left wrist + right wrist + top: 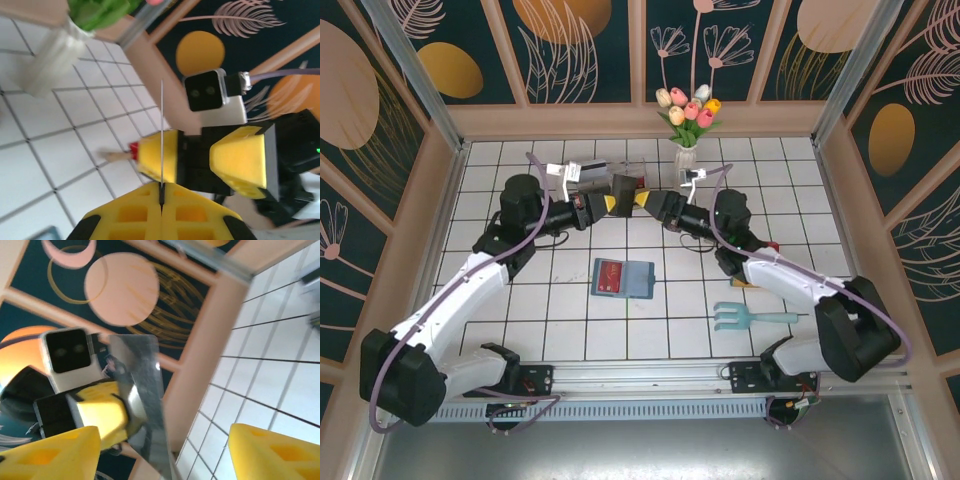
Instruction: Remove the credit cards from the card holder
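The teal card holder (636,279) lies open and flat on the tiles mid-table, with a red credit card (610,276) on its left half. Both grippers meet above the back of the table. My left gripper (611,203) is shut on a grey credit card (162,125), seen edge-on as a thin line rising from its closed fingertips (161,192). From the right wrist the same card (142,390) stands upright between the wide-open fingers (270,452) of my right gripper (160,455), touching neither. The right gripper (197,160) faces the left one, its jaws apart.
A clear plastic tray (590,172) stands behind the grippers at the back. Beside it is a white vase of tulips (687,150). A light-blue hand rake (750,317) lies on the tiles at the front right, close to the right arm.
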